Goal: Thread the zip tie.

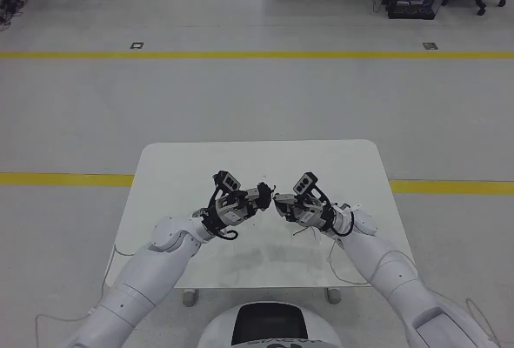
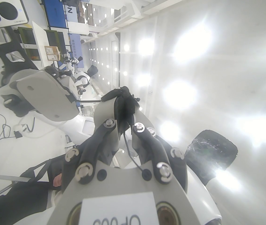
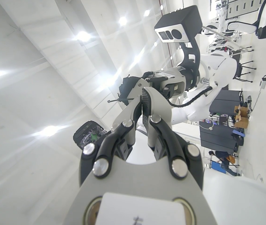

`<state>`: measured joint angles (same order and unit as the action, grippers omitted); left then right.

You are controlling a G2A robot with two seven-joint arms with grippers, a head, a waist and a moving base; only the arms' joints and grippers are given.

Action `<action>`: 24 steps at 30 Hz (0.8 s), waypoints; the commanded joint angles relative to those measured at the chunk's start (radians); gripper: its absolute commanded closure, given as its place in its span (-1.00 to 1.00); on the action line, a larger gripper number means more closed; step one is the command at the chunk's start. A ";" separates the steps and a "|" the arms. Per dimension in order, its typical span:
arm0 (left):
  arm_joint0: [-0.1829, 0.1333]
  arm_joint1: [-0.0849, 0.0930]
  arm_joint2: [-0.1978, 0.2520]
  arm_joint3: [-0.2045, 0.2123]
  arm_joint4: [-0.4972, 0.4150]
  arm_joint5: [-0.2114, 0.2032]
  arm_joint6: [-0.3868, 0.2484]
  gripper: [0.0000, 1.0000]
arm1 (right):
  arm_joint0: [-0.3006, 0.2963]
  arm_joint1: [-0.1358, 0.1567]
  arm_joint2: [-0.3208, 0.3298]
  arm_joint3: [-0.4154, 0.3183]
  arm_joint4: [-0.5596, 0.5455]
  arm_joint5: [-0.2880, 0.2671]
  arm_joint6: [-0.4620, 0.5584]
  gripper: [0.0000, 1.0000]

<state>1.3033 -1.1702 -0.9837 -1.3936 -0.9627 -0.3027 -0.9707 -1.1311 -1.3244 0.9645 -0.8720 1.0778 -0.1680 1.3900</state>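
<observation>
Both arms are raised above the white table [image 1: 343, 165], and their grippers meet tip to tip near its middle. My left gripper [image 1: 261, 196] [image 2: 123, 99] is shut, its black pads pressed together. A thin black strand of the zip tie [image 2: 133, 158] runs back from between them toward the wrist. My right gripper [image 1: 280, 202] [image 3: 142, 94] is shut too. A short end of the zip tie [image 3: 120, 99], with a small head, sticks out sideways at its fingertips. Just behind it are the left gripper's black fingertips [image 3: 128, 86]. The grip point itself is hidden.
The tabletop under the arms is bare white. Light floor with yellow lines [image 1: 56, 178] surrounds the table. Desks, chairs and other robots stand far off in the room.
</observation>
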 commanded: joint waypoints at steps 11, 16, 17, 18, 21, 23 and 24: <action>0.000 0.000 0.000 0.000 0.000 0.000 0.000 1.00 | 0.005 -0.003 -0.005 0.013 0.000 0.003 0.000 1.00; 0.000 0.000 0.000 0.000 0.000 0.000 0.000 1.00 | 0.009 -0.005 -0.010 0.022 -0.001 0.003 0.000 1.00; 0.000 0.000 0.000 0.000 0.000 0.000 0.000 1.00 | 0.010 -0.006 -0.010 0.024 -0.002 0.003 0.000 1.00; 0.000 0.000 0.000 0.000 0.000 0.000 0.000 1.00 | 0.011 -0.006 -0.011 0.026 -0.002 0.002 0.000 1.00; 0.000 0.000 0.000 0.000 0.000 0.000 0.000 1.00 | 0.014 -0.007 -0.011 0.033 -0.001 0.002 0.000 1.00; 0.000 0.000 0.000 0.000 0.000 0.000 0.000 1.00 | 0.015 -0.007 -0.010 0.037 -0.003 0.001 0.000 1.00; 0.000 0.000 0.000 0.000 0.000 0.000 0.000 1.00 | 0.016 -0.008 -0.010 0.038 -0.004 0.001 0.000 1.00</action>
<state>1.3033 -1.1702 -0.9837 -1.3936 -0.9627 -0.3027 -0.9707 -1.1160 -1.3319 0.9541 -0.8354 1.0752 -0.1665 1.3900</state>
